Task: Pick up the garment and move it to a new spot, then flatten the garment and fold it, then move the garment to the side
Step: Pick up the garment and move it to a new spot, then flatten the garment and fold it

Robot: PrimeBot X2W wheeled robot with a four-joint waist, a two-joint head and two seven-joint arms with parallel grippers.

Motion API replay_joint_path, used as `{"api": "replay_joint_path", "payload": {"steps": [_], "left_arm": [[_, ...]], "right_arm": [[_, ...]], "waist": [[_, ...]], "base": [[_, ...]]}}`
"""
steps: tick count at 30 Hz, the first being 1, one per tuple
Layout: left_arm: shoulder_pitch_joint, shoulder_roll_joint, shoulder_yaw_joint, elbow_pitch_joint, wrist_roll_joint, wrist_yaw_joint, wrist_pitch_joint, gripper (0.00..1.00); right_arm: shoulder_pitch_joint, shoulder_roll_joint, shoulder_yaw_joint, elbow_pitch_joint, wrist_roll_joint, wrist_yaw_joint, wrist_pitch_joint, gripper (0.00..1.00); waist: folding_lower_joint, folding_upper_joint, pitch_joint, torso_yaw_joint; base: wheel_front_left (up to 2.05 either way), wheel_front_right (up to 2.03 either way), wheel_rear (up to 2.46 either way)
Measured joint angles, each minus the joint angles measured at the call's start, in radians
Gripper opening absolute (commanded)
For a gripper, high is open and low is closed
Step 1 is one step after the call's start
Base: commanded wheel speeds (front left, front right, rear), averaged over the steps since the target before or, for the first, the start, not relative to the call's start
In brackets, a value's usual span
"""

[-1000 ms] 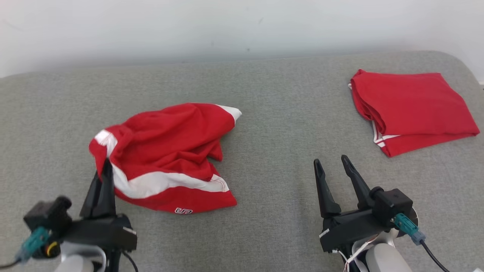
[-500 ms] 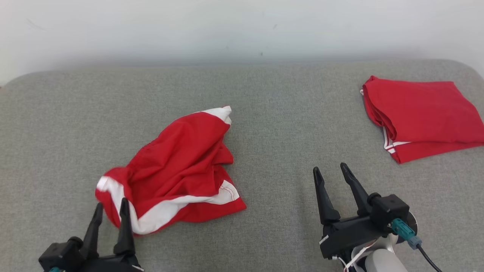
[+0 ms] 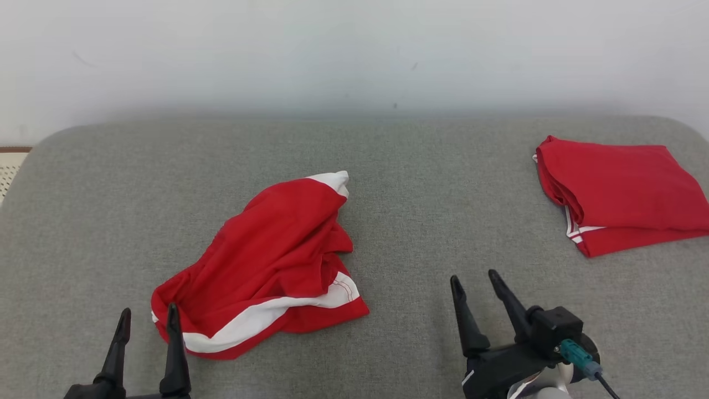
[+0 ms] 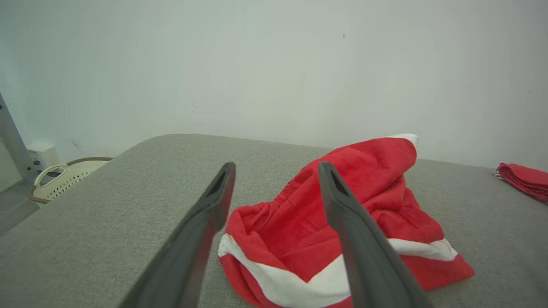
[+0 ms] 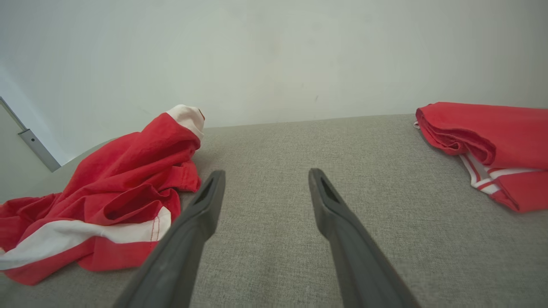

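Observation:
The garment is red with white bands and lies crumpled left of the middle of the grey padded surface. My left gripper stands open at the lower left, its fingertips just at the garment's near-left edge, nothing between them. In the left wrist view the garment lies beyond the spread fingers of that gripper. My right gripper is open and empty at the lower right, well clear of the cloth; its wrist view shows the garment off to the left of its fingers.
A second red garment, folded, lies at the far right of the surface, also in the right wrist view as a folded pile. A pale basket stands off the surface's left end. A white wall runs behind.
My left gripper, shut on the garment's corner a second ago, has opened and let the cloth drop, then drawn back toward me. The camera has tilted, shifting the whole picture down.

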Motion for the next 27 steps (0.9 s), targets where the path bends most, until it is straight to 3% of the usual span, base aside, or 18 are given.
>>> {"api": "replay_joint_path", "payload": {"steps": [10,15,27], "left_arm": [[0.036,-0.021,0.036,0.021,0.044,-0.005,0.0,1.0],[0.038,-0.03,0.05,0.026,0.049,-0.02,0.0,1.0],[0.031,-0.052,0.03,0.042,0.065,-0.053,0.0,1.0]], "right_arm": [[0.003,-0.002,0.041,0.059,0.036,0.0,0.028,1.0],[-0.025,-0.016,0.118,0.113,0.054,0.0,0.061,1.0],[-0.224,-0.021,0.247,0.398,0.175,0.0,0.06,1.0]], "waist": [[0.0,0.0,-0.042,0.027],[0.0,0.0001,-0.055,0.056],[0.0,0.0001,-0.063,0.169]], "base": [[0.0,0.0,0.0],[0.0,0.0,0.0],[0.0,0.0,0.0]]}}
